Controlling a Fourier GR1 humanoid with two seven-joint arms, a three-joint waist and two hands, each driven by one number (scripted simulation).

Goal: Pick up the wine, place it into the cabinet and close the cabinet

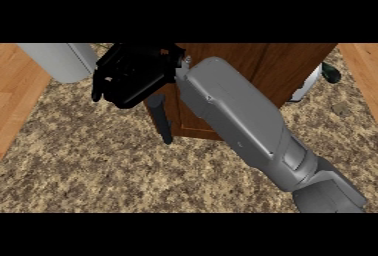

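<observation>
A brown wooden cabinet [258, 65] stands at the top centre on the speckled counter. Its dark handle [159, 119] hangs at its front left corner. My right forearm crosses from the lower right over the cabinet. My right hand [131, 75] is at the cabinet's upper left corner, fingers relaxed and pointing down-left, holding nothing I can see. A pale grey object stands at the top left, and my left arm and hand are out of view. A dark green bottle-like thing [330, 74] peeps out at the cabinet's right side, mostly hidden.
The speckled counter [96, 165] spreads across the lower left. Light wood surfaces [15, 95] border it at the left and the top right. A pale grey piece [306, 89] leans at the cabinet's right edge.
</observation>
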